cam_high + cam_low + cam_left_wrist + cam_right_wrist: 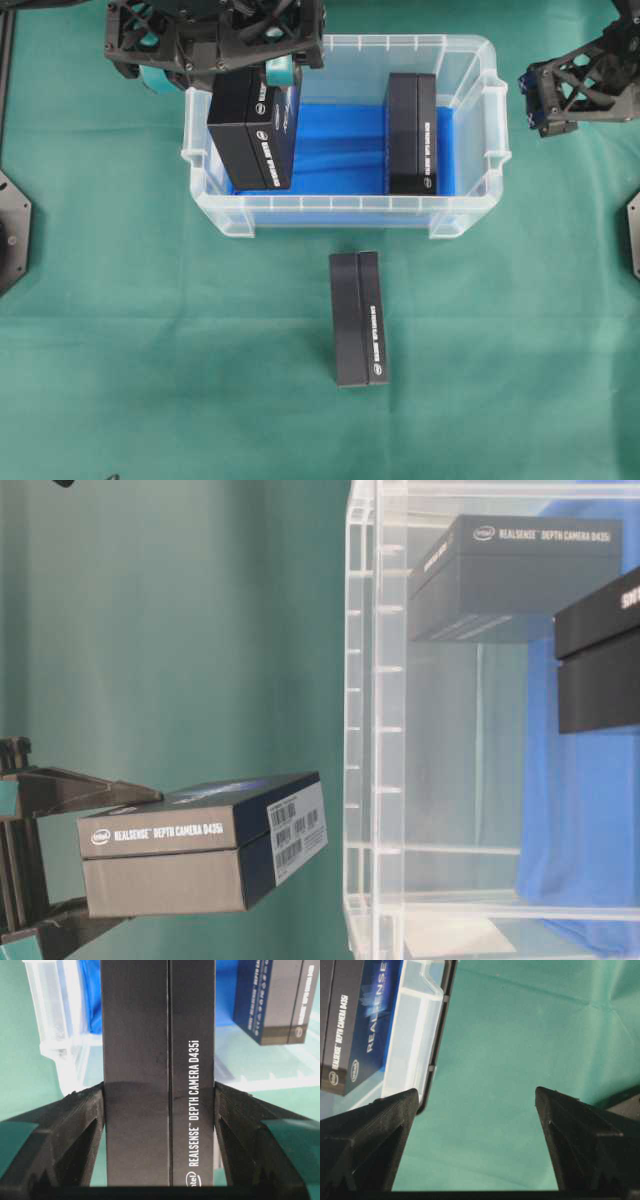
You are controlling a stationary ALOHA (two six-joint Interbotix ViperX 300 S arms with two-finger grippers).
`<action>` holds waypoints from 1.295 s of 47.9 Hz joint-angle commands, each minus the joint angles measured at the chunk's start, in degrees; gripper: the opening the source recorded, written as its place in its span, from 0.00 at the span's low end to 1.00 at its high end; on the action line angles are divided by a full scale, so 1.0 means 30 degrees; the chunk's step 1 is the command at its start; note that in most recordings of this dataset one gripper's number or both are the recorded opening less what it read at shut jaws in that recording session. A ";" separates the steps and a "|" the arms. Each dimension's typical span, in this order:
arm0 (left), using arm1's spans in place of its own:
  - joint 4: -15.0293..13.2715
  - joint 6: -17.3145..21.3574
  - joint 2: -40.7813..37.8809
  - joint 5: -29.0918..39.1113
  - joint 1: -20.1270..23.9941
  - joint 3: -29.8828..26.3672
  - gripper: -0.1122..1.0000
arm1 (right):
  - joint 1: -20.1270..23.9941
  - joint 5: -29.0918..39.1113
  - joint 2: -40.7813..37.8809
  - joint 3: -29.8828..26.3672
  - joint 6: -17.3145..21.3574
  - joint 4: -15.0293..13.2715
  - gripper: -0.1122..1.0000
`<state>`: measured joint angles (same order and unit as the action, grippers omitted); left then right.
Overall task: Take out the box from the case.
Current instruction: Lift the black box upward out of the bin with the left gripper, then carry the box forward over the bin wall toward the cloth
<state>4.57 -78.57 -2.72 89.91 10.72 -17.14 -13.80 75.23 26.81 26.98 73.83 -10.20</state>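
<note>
My left gripper (255,80) is shut on a black RealSense box (250,130), its fingers (75,1125) pressed on both long sides. The box hangs over the left end of the case (340,213), a clear bin with a blue lining. In the table-level view this box (190,855) is outside the case's rim (375,730). A second black box (412,130) stands on edge in the right half of the case. My right gripper (545,100) hovers open beside the case's right end, with only green cloth between its fingertips (476,1095).
A third black box (359,318) lies on the green cloth in front of the case. The case's ribbed wall (417,1025) is close on the left of my right gripper. Black mounts (12,230) sit at the table's left and right edges.
</note>
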 commanded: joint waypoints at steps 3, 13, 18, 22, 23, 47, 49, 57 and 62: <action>0.0059 0.0000 0.0469 -0.0029 0.0000 -0.0557 0.65 | -0.0029 -0.0088 0.0117 -0.0205 -0.0029 -0.0029 0.93; 0.0088 -0.0146 0.0498 -0.0029 -0.0557 -0.0469 0.65 | -0.0059 -0.0088 0.0117 -0.0205 -0.0088 -0.0088 0.93; 0.0059 -0.0908 0.0498 0.0117 -0.1201 -0.0439 0.65 | -0.0029 -0.0088 0.0088 -0.0205 -0.0293 -0.0293 0.93; 0.0059 -0.1699 0.0586 0.0293 -0.1787 -0.0439 0.65 | -0.0029 -0.0088 0.0117 -0.0205 -0.0615 -0.0322 0.93; 0.0059 -0.1875 0.0586 0.0352 -0.1963 -0.0439 0.65 | -0.0029 -0.0088 0.0117 -0.0205 -0.0674 -0.0322 0.93; 0.0088 -0.7939 0.0615 0.0908 -0.7178 -0.0498 0.65 | -0.0059 -0.0088 0.0059 -0.0176 -0.1846 -0.0410 0.93; 0.0088 -0.8555 0.0557 0.0996 -0.7588 -0.0527 0.65 | -0.0059 -0.0088 0.0059 -0.0176 -0.1934 -0.0410 0.93; 0.0088 -1.0605 0.0439 0.1055 -0.9111 -0.0586 0.65 | -0.0059 -0.0088 -0.0029 -0.0176 -0.2021 -0.0469 0.93; 0.0146 -1.1045 0.0439 0.1025 -0.9434 -0.0557 0.65 | -0.0088 -0.0088 -0.0088 -0.0176 -0.2021 -0.0645 0.93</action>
<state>4.57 -111.27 -2.72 93.08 -17.14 -17.23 -13.89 75.23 26.37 26.98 67.85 -11.51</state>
